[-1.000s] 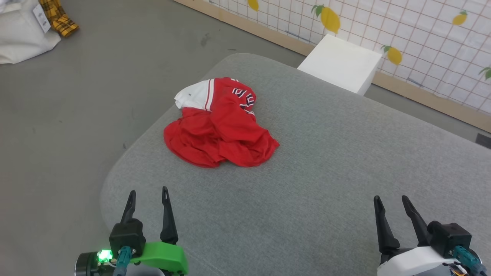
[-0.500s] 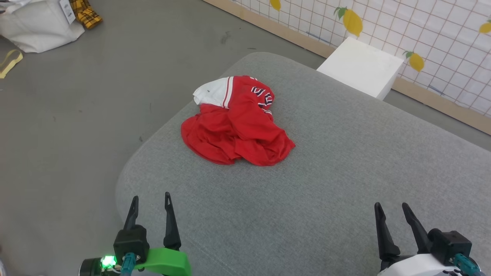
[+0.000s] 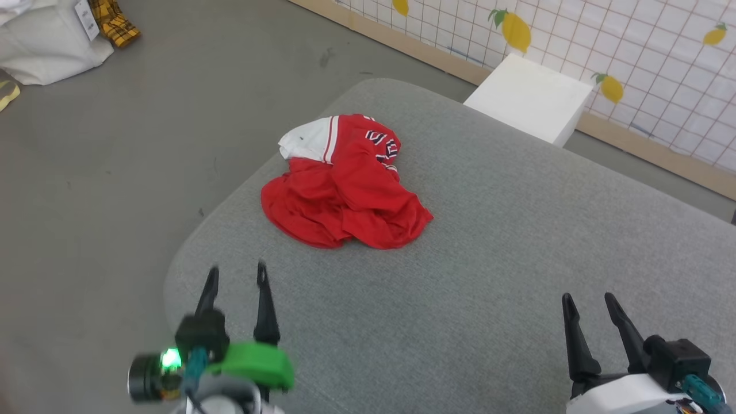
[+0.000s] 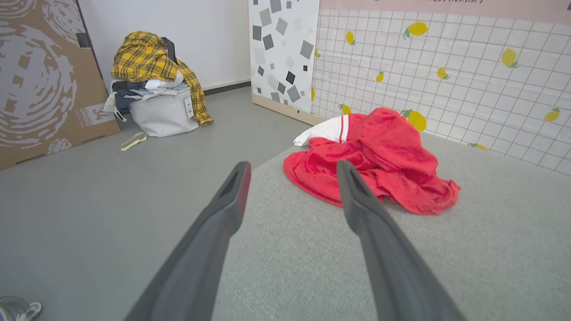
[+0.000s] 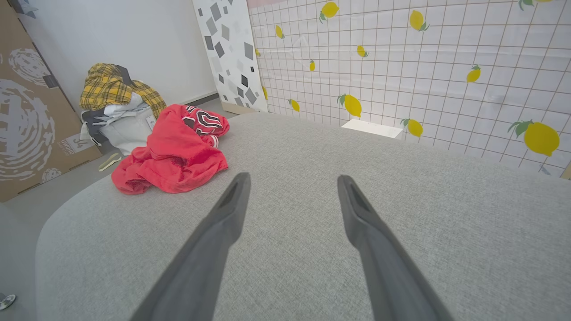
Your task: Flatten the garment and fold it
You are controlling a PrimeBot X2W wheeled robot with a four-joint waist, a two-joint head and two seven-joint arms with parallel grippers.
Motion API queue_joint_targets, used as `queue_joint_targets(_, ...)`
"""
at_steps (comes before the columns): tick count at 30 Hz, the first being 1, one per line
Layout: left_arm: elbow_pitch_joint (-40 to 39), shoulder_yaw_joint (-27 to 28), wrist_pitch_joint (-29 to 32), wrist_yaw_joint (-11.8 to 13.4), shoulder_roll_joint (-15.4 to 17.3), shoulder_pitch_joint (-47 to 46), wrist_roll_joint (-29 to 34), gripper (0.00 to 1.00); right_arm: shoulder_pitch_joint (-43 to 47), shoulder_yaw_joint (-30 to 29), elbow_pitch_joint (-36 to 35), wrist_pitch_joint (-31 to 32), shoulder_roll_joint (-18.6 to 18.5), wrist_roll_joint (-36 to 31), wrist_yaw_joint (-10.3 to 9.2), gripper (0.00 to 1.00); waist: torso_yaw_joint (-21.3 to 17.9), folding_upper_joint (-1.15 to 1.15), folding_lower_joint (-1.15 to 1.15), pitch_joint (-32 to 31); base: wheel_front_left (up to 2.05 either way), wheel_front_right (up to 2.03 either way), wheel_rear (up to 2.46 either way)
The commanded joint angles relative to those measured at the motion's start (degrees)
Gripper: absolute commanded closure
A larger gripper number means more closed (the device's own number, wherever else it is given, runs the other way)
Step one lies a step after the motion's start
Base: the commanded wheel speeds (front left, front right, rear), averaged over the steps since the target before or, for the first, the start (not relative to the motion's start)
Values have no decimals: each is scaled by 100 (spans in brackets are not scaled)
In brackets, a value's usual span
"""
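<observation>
Left gripper (image 3: pixel 237 269) edged toward garment (image 3: pixel 339 195); both jaws wide, empty.

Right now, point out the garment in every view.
Head view: garment upper centre-left, crumpled near the far-left edge of the grey pad.
Left wrist view: garment right of centre.
Right wrist view: garment left of centre.
Shared landmark: yellow plaid cloth on the floor pile beyond it.
</observation>
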Motion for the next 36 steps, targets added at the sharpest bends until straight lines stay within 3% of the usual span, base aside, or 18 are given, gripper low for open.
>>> queue_joint_targets(1,46,-21,-21,-64,6,-331,-52,0,-104,10,-81,39,1,-66,-9,0,-64,0,0,80,0,0,0)
queue_joint_targets(10,1360,134,582,-372,-51,-2454,-785,0,-441,259,-1070,574,1,-476,-9,0,-674,0,0,823,0,0,0)
queue_joint_targets(17,2929,435,1889,-490,-65,-3855,-1561,0,-479,248,-1993,1039,-213,-560,-9,0,-1243,0,0,1565,0,0,0)
queue_joint_targets(25,4043,594,2942,-150,-48,-4520,-1889,0,-413,8,-2560,1294,-494,-419,-9,0,-1651,0,0,2130,0,0,0)
queue_joint_targets(31,4654,452,3656,169,-70,-4624,-1974,0,-367,-92,-2709,1303,-584,-352,-9,0,-1656,0,0,2323,0,0,0)
queue_joint_targets(34,4797,355,3909,140,-81,-4589,-2150,0,-392,-92,-2741,1318,-593,-331,-9,0,-1621,0,0,2362,0,0,0)
queue_joint_targets(35,4795,300,3954,76,-83,-4571,-2302,17,-410,-80,-2749,1327,-597,-326,-9,0,-1609,0,0,2375,0,0,0)
queue_joint_targets(36,4760,243,3914,44,-84,-4558,-2410,71,-423,-76,-2753,1331,-601,-323,-9,0,-1597,0,0,2382,0,0,0)
